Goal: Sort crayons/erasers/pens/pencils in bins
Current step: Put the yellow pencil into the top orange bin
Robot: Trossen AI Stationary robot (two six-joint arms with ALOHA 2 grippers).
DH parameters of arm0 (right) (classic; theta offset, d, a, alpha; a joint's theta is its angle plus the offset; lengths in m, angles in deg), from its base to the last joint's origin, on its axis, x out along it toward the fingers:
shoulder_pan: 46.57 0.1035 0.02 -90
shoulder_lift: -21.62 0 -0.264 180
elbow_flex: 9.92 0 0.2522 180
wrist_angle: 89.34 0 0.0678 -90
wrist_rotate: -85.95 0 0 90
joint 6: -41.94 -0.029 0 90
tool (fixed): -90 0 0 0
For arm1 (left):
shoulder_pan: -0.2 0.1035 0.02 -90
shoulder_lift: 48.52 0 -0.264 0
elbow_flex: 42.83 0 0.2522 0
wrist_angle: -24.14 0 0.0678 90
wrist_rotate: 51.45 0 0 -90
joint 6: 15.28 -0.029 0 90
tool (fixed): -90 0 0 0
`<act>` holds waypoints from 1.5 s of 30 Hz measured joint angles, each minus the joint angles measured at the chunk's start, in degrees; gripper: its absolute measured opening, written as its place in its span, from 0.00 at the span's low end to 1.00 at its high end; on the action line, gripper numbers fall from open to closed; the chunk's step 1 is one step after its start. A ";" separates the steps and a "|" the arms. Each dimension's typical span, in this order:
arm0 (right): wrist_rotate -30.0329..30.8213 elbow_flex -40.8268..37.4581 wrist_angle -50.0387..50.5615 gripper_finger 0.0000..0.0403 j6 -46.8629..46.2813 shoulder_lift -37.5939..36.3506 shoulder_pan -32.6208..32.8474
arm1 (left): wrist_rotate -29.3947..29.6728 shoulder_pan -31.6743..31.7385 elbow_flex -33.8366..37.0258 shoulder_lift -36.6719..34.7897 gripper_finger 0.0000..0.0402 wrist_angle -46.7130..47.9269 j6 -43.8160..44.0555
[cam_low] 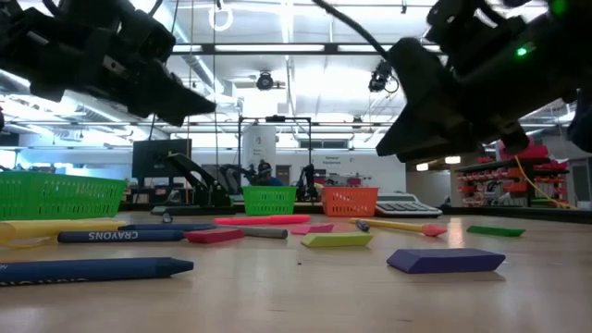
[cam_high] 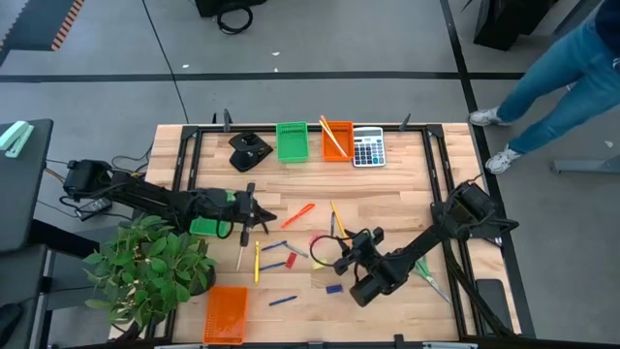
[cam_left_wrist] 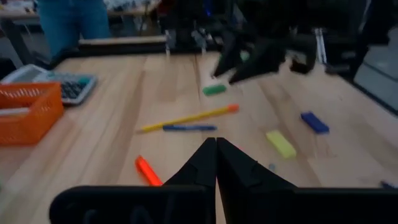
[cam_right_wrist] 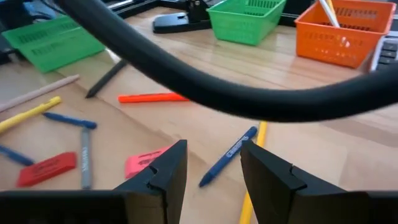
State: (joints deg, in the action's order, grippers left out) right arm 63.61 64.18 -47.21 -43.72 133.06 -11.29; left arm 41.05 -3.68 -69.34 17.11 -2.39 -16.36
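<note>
Pale wooden tabletop (cam_high: pixel 407 204) planks fill the middle of the high view, framed by a black rail, with grey floor around them and a person's blue-trousered legs (cam_high: pixel 552 82) at the upper right.

Right claw (cam_high: pixel 341 254) sits low and right of centre in that view, its fingers parted with nothing between them; the right wrist view shows the gap plainly, and through it a blue crayon (cam_right_wrist: pixel 227 157) lying beside a yellow pencil (cam_right_wrist: pixel 254 168). A pink eraser (cam_right_wrist: pixel 144 162) lies just beside one finger, a red eraser (cam_right_wrist: pixel 46 169) farther off, and an orange-red pen (cam_right_wrist: pixel 152 98) beyond them. A blue eraser (cam_high: pixel 333 288) lies just below this claw in the high view, and green-handled scissors (cam_high: pixel 427 278) lie to its right.

Left claw (cam_high: pixel 254 217) is left of centre, its fingers clenched together with nothing seen between them, as the left wrist view shows. Right of it in the high view lies the orange-red pen (cam_high: pixel 298 214); below it lie a pale pencil (cam_high: pixel 240 254) and a yellow pen (cam_high: pixel 257 261).

Farther out, one green bin (cam_high: pixel 207 226) is partly hidden under the left arm, another green bin (cam_high: pixel 293 141) stands at upper centre, touching or just beside an orange bin (cam_high: pixel 336 142) holding long sticks. A grey calculator (cam_high: pixel 368 148) sits just right of that bin. A second orange bin (cam_high: pixel 227 314) lies at the bottom left, next to a leafy plant (cam_high: pixel 145 267).
</note>
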 joint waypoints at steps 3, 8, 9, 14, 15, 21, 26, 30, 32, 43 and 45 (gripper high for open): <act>-3.22 -0.02 1.51 0.39 0.08 -0.02 -1.03 | 0.11 0.07 0.01 -0.02 0.05 1.00 -0.36; -9.47 -0.04 2.70 0.39 0.06 -0.02 -1.67 | 0.04 0.05 0.02 -0.02 0.06 1.24 -1.10; -9.14 -0.04 2.76 0.39 -0.19 -0.02 -1.26 | 0.09 0.07 0.02 -0.02 0.05 1.22 -1.11; -3.00 -1.76 4.76 0.39 -6.67 -0.13 1.88 | 0.07 0.63 0.02 -0.02 0.03 0.65 -1.08; -1.89 -2.49 4.86 0.39 -8.36 -0.15 2.55 | 0.07 0.71 0.02 -0.02 0.03 0.75 -1.07; -2.62 -5.31 4.06 0.39 -13.16 -0.13 3.63 | 0.27 0.70 0.02 -0.02 0.05 0.69 -0.79; -6.20 -5.70 0.67 0.39 -9.05 -0.13 2.60 | 0.90 0.72 0.02 -0.01 0.05 0.70 -0.67; -7.53 -5.70 -2.91 0.39 -4.98 -0.13 1.85 | 1.06 0.72 0.01 -0.02 0.03 0.67 -0.85; -8.88 -5.70 -3.98 0.39 -3.20 -0.13 1.41 | 1.65 0.72 0.02 -0.02 0.03 0.65 -0.87; -9.54 -6.25 -5.58 0.39 0.13 2.16 0.47 | 1.97 0.72 0.01 -0.02 0.06 0.30 0.21; -9.50 -6.25 -7.04 0.39 0.10 4.14 0.40 | 1.97 0.72 0.00 -0.02 0.06 -0.06 0.20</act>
State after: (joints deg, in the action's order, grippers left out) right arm 54.11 57.92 -54.25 -43.62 137.20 -10.88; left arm 43.02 -2.96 -69.34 17.09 -2.45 -16.16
